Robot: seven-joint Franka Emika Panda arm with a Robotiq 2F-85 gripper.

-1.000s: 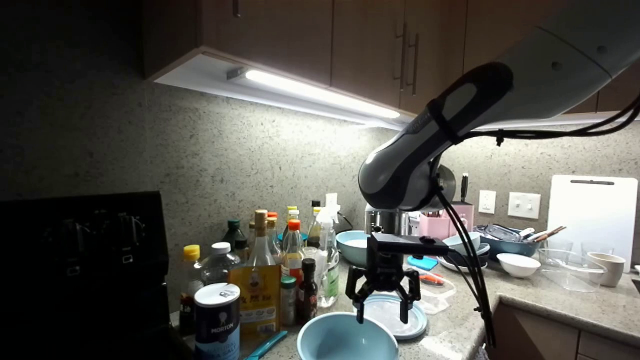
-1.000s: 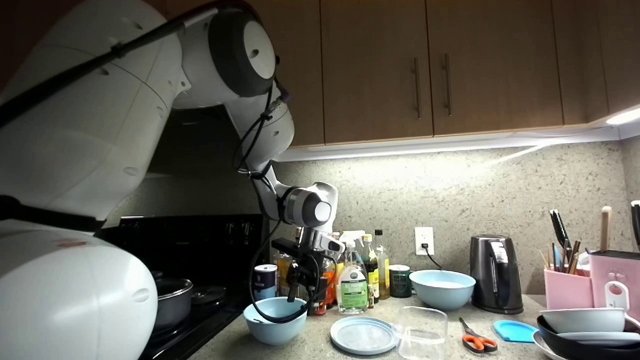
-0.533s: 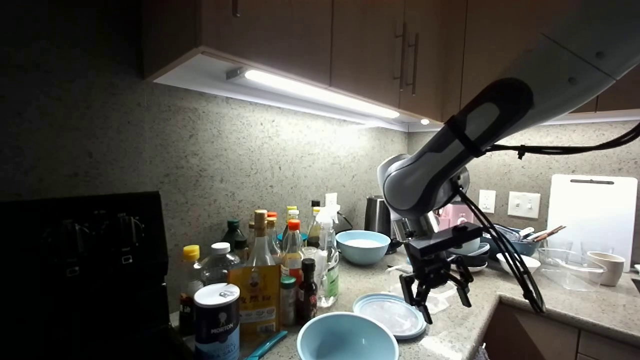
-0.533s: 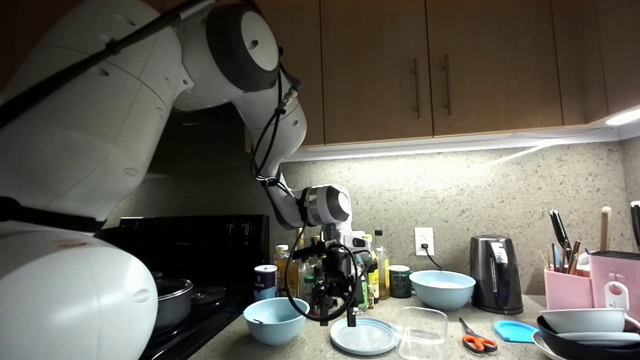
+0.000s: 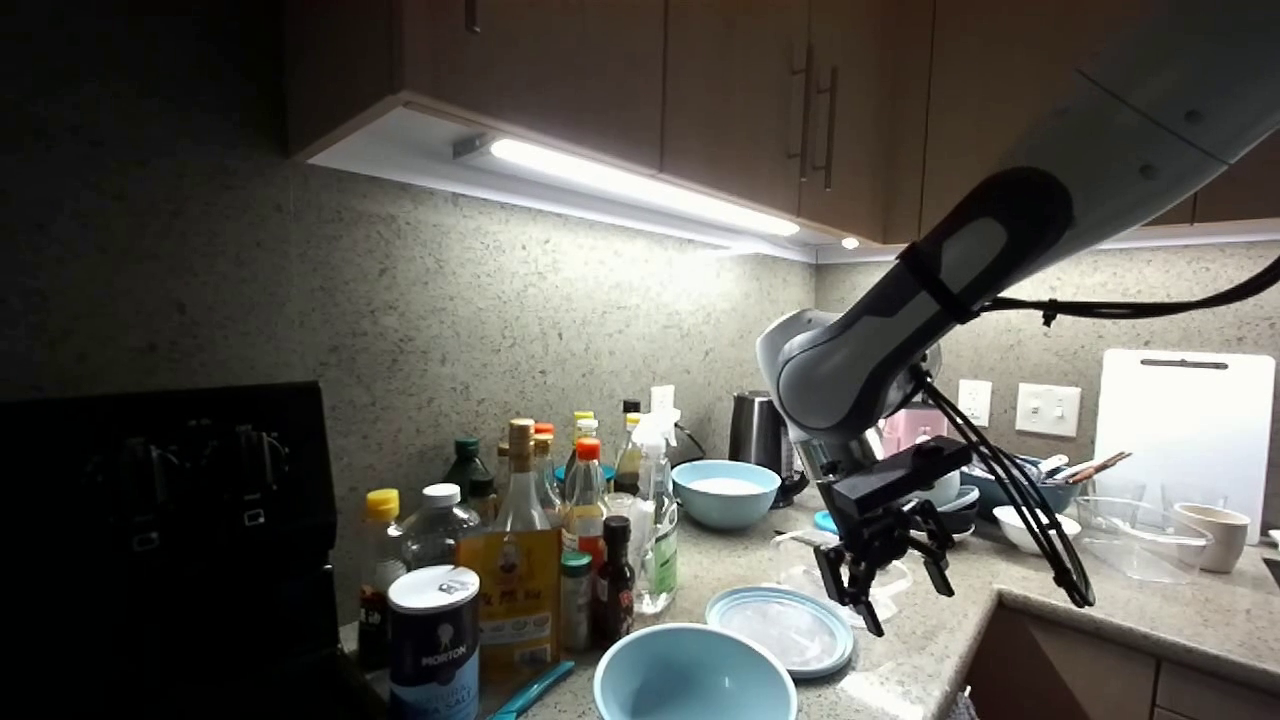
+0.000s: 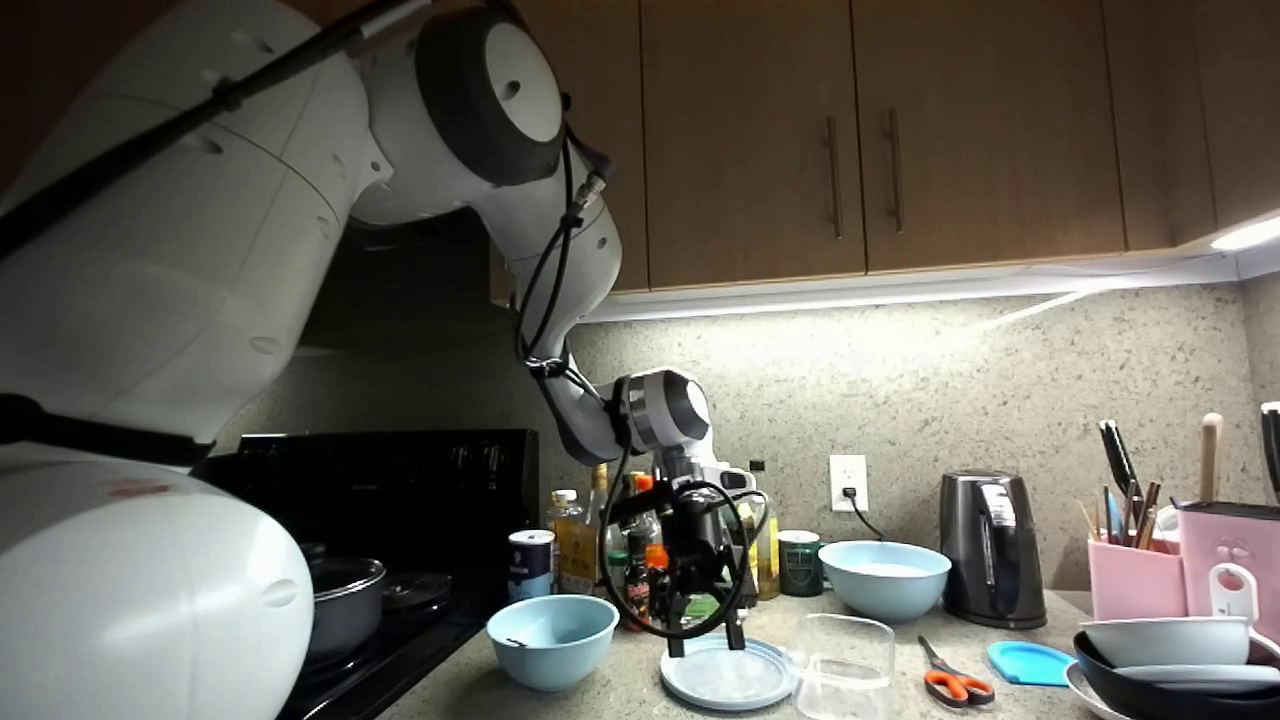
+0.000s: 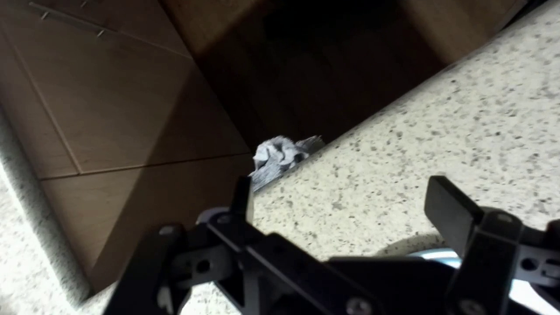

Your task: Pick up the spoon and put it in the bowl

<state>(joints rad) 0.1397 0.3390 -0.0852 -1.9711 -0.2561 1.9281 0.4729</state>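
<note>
I count one nearer blue bowl (image 6: 553, 662), one unidentified dark sliver (image 6: 516, 642) at its rim, one farther bowl (image 6: 885, 592) by one kettle (image 6: 966, 555) — my pincer (image 7: 343, 201) spread wide.

The work area is a kitchen, identified by a black stove (image 6: 430, 500) with control knobs (image 5: 262, 462) and a pot (image 6: 345, 612) on top. Wall cabinets (image 6: 750, 150) with bar handles (image 6: 896, 170) are mounted above a speckled counter (image 6: 625, 690). The counter carries a kettle (image 6: 990, 555), capped bottles (image 5: 615, 588) and a salt canister (image 5: 434, 640); a cutting board (image 5: 1185, 440) stands upright at the wall (image 5: 480, 300).
</note>
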